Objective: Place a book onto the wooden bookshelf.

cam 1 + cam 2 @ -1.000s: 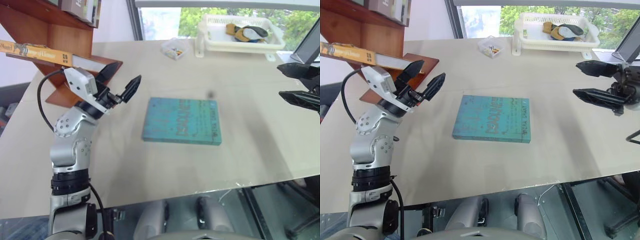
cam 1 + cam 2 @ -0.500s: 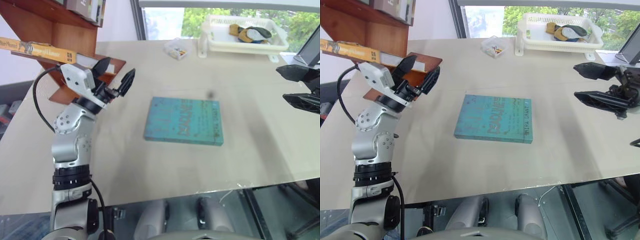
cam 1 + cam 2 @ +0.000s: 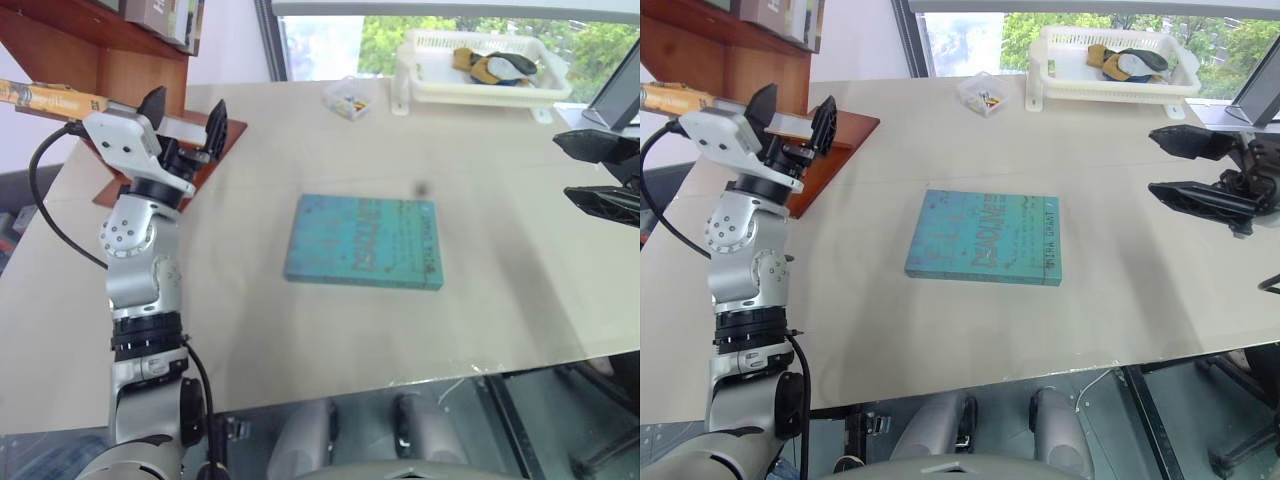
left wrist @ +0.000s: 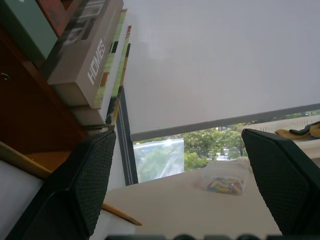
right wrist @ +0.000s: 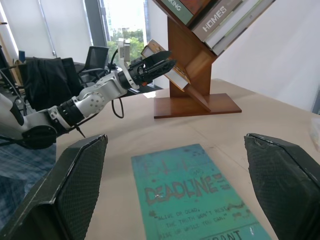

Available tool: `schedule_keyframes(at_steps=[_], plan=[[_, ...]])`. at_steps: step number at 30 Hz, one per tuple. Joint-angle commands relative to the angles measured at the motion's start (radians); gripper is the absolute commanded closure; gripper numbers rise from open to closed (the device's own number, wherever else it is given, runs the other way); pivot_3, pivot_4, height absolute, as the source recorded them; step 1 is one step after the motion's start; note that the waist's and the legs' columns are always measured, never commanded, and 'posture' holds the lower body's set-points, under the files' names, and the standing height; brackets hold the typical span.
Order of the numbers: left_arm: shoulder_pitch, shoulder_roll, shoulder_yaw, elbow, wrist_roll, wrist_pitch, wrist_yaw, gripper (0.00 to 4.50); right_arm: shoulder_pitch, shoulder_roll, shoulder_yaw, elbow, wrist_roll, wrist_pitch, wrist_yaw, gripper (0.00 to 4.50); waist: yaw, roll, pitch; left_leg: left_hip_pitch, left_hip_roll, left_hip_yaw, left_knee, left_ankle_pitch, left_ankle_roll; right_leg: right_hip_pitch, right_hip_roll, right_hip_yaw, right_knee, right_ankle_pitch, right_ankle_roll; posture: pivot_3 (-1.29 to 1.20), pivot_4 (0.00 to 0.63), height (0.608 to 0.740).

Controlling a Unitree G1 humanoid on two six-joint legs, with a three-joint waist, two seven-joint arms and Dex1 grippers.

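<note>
Beige and smooth, the tabletop [image 3: 480,300] runs back to a window with green trees behind it. At its far left corner stands the wooden bookshelf [image 3: 90,45], reddish-brown flat boards set at slanting angles on a flat base. The book [image 3: 45,96], orange-yellow, lies on one slanted board of that shelf with its long axis running roughly along the table's left-to-right line; its spine faces the camera, with dark print too small to read. Higher on the shelf leans a grey-brown volume [image 4: 82,50] marked "HOMES".

The left gripper [image 3: 183,108] is raised just in front of the shelf beside the book, its two black, finely textured fingers spread wide with nothing between them. The right gripper [image 3: 1185,165] hangs over the table's right edge, its fingers likewise wide apart and empty, pointing across the table toward the shelf.

Near the middle of the table lies a thinner teal book [image 3: 365,241], flat, with the worn title "DEADLINE". At the far edge sits a white plastic basket [image 3: 485,66] with slotted walls holding yellow and dark items, and beside it a small clear box [image 3: 350,97] of coloured bits.
</note>
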Motion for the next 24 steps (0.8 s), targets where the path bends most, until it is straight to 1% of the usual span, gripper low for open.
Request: schedule_keyframes(at_steps=[1,6,8,10,12,15,17,20,24], plan=[[0.049,-0.001,-0.014,-0.086,-0.050,0.044,-0.047,0.07,0.005,-0.015,-0.026,-0.012,-0.003,-0.015,0.002,0.00,0.002,0.000,0.000,0.000,0.000,0.000,0.000,0.000,0.000,0.000,0.000,0.000,0.000,0.000,0.000,0.00,0.150,0.740],[0.098,-0.003,-0.028,-0.165,-0.104,0.140,-0.068,0.07,0.076,-0.020,-0.025,-0.008,-0.051,-0.035,-0.008,0.00,0.013,-0.001,0.000,-0.002,-0.001,-0.002,0.000,0.000,0.000,0.000,-0.001,-0.002,-0.001,0.000,0.000,0.00,0.150,0.740],[0.153,0.008,-0.041,-0.225,-0.147,0.230,-0.087,0.07,0.121,-0.018,-0.029,-0.012,-0.071,-0.046,-0.011,0.00,0.011,-0.001,0.000,-0.002,-0.001,-0.002,0.000,0.000,0.000,0.000,-0.002,-0.002,-0.002,0.000,0.000,0.00,0.150,0.740],[0.267,0.042,-0.071,-0.298,-0.166,0.330,-0.126,0.07,0.187,-0.012,-0.036,-0.007,-0.105,-0.065,-0.025,0.00,0.008,0.000,-0.001,-0.002,-0.001,-0.001,0.000,0.000,0.000,0.000,-0.002,-0.001,-0.002,0.000,0.000,0.00,0.150,0.740],[0.359,0.074,-0.087,-0.347,-0.167,0.386,-0.147,0.07,0.246,-0.004,-0.040,0.005,-0.136,-0.072,-0.057,0.00,0.004,0.000,-0.001,-0.001,-0.001,-0.001,-0.001,0.000,-0.001,0.000,-0.001,0.001,-0.002,0.000,0.000,0.00,0.150,0.740],[0.451,0.114,-0.086,-0.356,-0.156,0.443,-0.164,0.07,0.308,0.001,-0.014,0.040,-0.188,-0.040,-0.136,0.00,0.004,0.000,-0.001,0.000,0.000,0.000,-0.002,-0.001,0.001,0.000,-0.001,0.001,-0.001,0.000,0.000,0.00,0.150,0.740],[0.488,0.135,-0.085,-0.348,-0.154,0.475,-0.176,0.07,0.337,0.007,0.004,0.049,-0.222,-0.053,-0.157,0.00,0.007,0.001,-0.001,0.000,0.000,0.000,-0.002,-0.001,0.000,0.000,0.000,0.000,-0.001,0.000,-0.001,0.00,0.150,0.740],[0.540,0.174,-0.108,-0.319,-0.106,0.477,-0.199,0.07,0.393,0.013,0.049,0.077,-0.324,-0.130,-0.194,0.00,0.008,0.001,-0.002,0.004,0.001,-0.001,-0.002,0.000,-0.001,0.004,0.000,0.000,-0.001,-0.002,-0.003,0.00,0.150,0.740],[0.576,0.188,-0.107,-0.311,-0.096,0.484,-0.229,0.07,0.440,-0.002,0.092,0.125,-0.435,-0.236,-0.208,0.00,0.008,0.001,-0.002,0.006,0.000,0.001,-0.002,0.000,-0.001,0.005,0.000,0.001,-0.002,-0.003,-0.004,0.00,0.150,0.740]])
